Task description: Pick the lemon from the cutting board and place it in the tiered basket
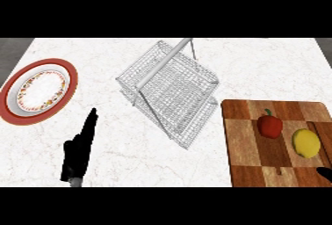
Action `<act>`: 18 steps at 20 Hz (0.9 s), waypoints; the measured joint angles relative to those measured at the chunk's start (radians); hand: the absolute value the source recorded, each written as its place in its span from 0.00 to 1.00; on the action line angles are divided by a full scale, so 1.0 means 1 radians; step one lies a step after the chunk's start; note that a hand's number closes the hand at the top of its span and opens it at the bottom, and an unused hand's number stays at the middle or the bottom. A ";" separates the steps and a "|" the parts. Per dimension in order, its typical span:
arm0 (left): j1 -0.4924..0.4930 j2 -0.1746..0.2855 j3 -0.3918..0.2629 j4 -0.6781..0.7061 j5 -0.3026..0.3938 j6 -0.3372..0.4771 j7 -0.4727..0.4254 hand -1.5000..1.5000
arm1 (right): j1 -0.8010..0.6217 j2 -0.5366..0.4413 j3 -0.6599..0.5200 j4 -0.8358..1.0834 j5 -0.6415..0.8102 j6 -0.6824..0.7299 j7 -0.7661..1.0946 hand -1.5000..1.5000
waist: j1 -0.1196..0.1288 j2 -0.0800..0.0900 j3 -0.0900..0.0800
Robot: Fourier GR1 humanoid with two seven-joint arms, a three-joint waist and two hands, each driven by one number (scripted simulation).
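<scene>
A yellow lemon lies on the wooden cutting board at the right, beside a red bell pepper. The white wire tiered basket stands in the middle of the counter, left of the board. My left hand rests open at the lower left, fingers straight and pointing up, far from the lemon. Only a black tip of my right hand shows at the lower right edge, just below the lemon; its palm and wrist are out of sight.
A plate with a red rim and a patterned ring lies at the far left. The white marble counter spreads between the plate, the basket and the board.
</scene>
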 measured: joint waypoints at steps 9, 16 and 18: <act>0.007 0.000 0.012 0.004 0.002 -0.003 0.004 0.50 | -0.169 0.123 0.003 0.152 0.084 0.162 0.019 0.00 | -0.009 -0.006 0.003; 0.014 -0.008 0.020 0.005 -0.003 0.005 0.008 0.50 | -0.346 0.225 -0.041 0.244 0.162 0.278 0.012 0.00 | -0.025 -0.011 0.004; 0.009 -0.007 0.022 0.004 -0.004 0.005 0.014 0.50 | -0.385 0.244 -0.064 0.279 0.176 0.307 0.011 0.00 | -0.028 -0.012 0.005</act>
